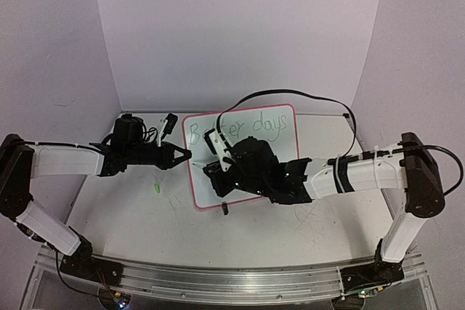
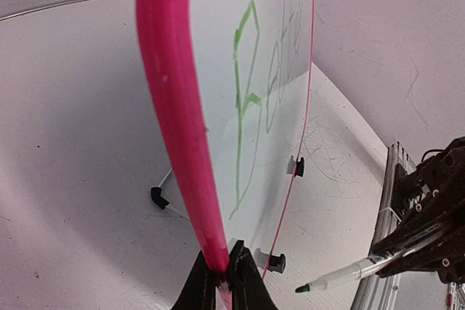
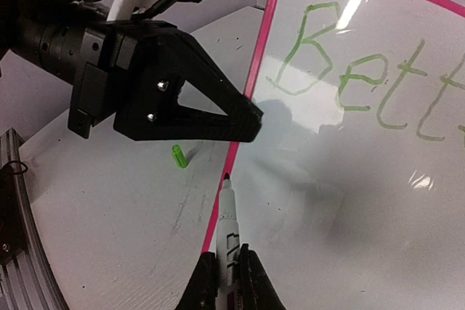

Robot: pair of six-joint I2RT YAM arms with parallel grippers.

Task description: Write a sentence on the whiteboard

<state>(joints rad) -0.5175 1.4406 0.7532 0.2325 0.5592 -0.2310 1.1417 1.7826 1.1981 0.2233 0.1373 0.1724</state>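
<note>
The white table (image 1: 131, 215) is the stage, and propped on it, centre and slightly tilted back on its stand, is the whiteboard (image 1: 283, 143): one board, pink-red rim all round. Across its top runs the sentence (image 1: 254, 127) in thin green, two words so far, "Better days", with bare white below them. Two arms are at work, and each has its own job. The left gripper (image 1: 187, 155) comes in from the side and is clamped on the board's left rim, fingers pinched tight on the pink edge in its own wrist view. That looks like bracing, so the light board does not slide or tip under pen pressure. The right gripper (image 3: 227, 274) is clenched around the one marker (image 3: 229, 212), gripped low on the barrel with the tip pointing out ahead. The tip sits right at the left rim, below the "B", which reads as lining up for a second line, not yet begun. Whether the tip touches the board cannot be told. Down to the small stuff: one green cap (image 3: 178, 156) lies on the table just left of the board, off the pen so it can write. Three black stand feet (image 2: 158, 196) show from the left wrist.
</note>
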